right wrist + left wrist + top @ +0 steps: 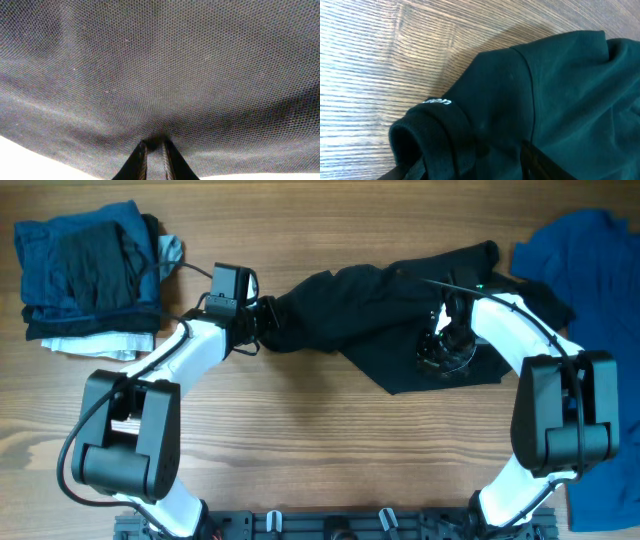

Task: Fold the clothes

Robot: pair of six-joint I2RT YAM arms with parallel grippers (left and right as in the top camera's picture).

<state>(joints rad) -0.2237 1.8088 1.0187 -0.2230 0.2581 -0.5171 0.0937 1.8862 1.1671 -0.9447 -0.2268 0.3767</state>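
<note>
One pale wooden table [330, 440], its grain running left to right, fills the overhead view (the room beyond it cannot be seen). Across its middle the black T-shirt [370, 310] lies bunched in a long rumpled band, with a royal-blue shirt [580, 260] at the right edge and a stack of folded clothes [85, 275] at the far left. The left gripper [266, 320] is closing on thick cloth at the band's left end, near a small white logo [437, 101], and the right gripper [154, 146] is pinched tight on the same shirt.

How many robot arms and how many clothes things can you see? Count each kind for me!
robot arms: 2
black shirt: 1
blue shirt: 1
pile of folded clothes: 1
Total: 5
</note>
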